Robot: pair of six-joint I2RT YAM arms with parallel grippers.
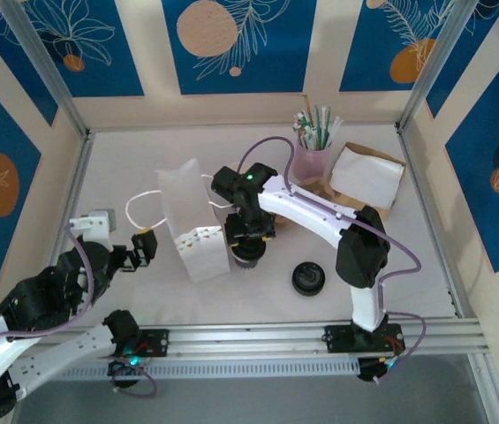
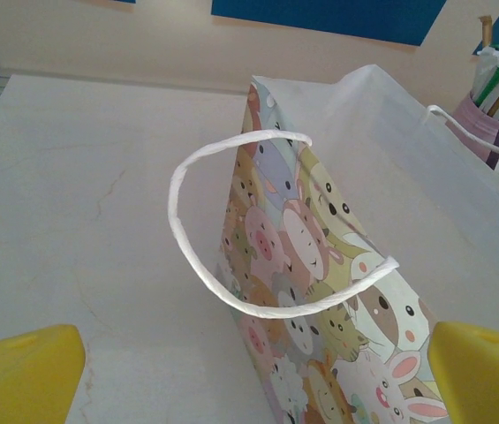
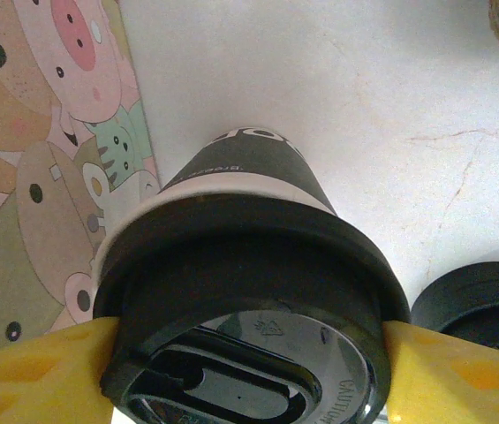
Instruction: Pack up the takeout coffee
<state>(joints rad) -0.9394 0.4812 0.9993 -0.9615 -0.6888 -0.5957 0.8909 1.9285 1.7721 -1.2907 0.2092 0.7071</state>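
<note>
Here the right claw (image 3: 249,353) clamps the takeout coffee (image 3: 231,168) by its lid (image 3: 240,265) beside the open cartoon bag (image 1: 192,225), likely for loading. The left claw (image 2: 251,375) hovers, fingers apart, facing the handle (image 2: 176,208).

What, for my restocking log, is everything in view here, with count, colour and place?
paper bag: one, white with a cartoon animal print and white cord handles, standing open at the table's middle
takeout coffee cup: one, white with a dark band and a black lid, beside the bag, in the right gripper
black round lid: one, right of the cup; what is under it cannot be told
pink cup: one, at the back, holding several white and green straws
paper pile: one, brown and white, back right
table: one, pale
left gripper: yellow fingers, open, left of the bag
right gripper: yellow fingers, shut on the cup's lid
</note>
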